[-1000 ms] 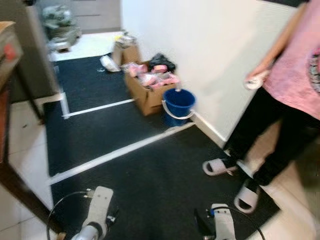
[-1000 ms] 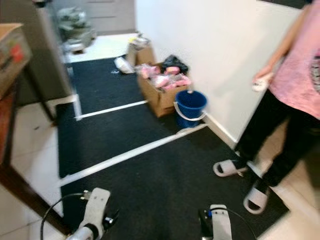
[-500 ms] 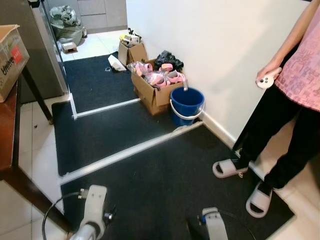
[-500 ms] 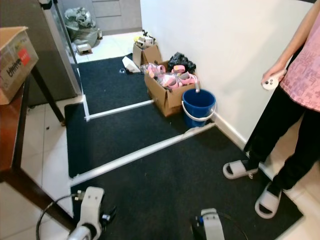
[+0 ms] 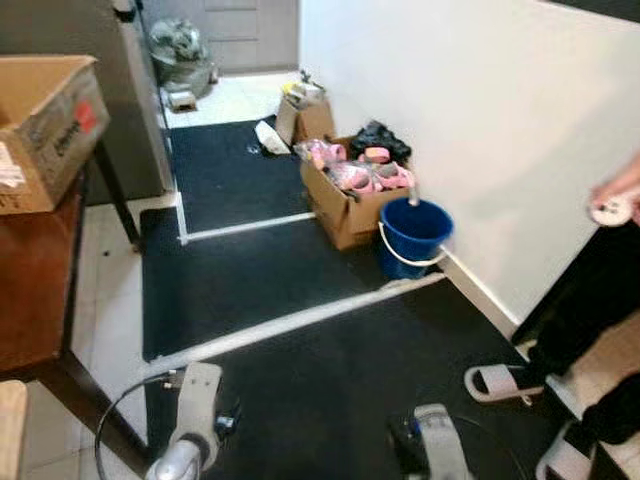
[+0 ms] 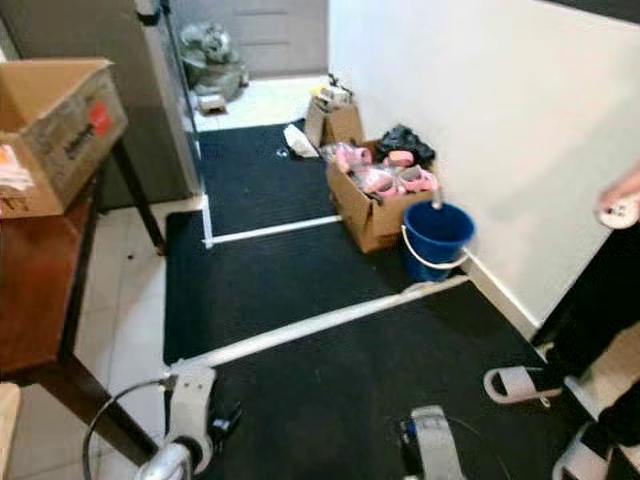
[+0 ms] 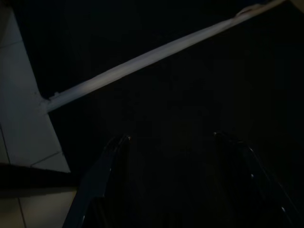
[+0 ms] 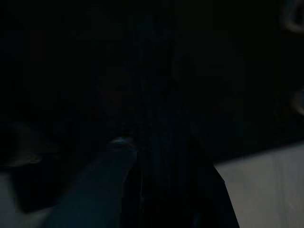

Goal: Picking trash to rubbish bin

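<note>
My whole view had swung since a second before: the person in the pink top (image 5: 610,300) who had filled the right side had slid almost out of frame, and the wooden bench (image 5: 35,290) with its open brown cardboard box (image 5: 45,125) had come in on my left. That was my head and body turning, I judged, not the things themselves moving. The view was also a little blurred.

Both arms hung low over the black floor mat (image 5: 300,390), idle. My left jaws (image 7: 171,161) stood wide apart with nothing between them, pointing down at the mat and its pale edge strip (image 7: 142,59). My right jaws sat in deep shade in the right wrist view, and I could not tell whether they were spread or closed.

The round blue plastic bucket with a white handle (image 5: 413,236), which I took for the rubbish bin, stood against the white wall (image 5: 480,130), well ahead of both jaws and to the right of the left ones. Touching it on the far side was a brown cardboard carton heaped with pink wrappers (image 5: 352,190), and beyond that a smaller open box (image 5: 305,112) and a scrap of white litter (image 5: 268,138) on the mat, farther still from my jaws.

For the task, I judged this meant I was facing the clutter more squarely but had picked nothing yet; walking closer was still to come.
</note>
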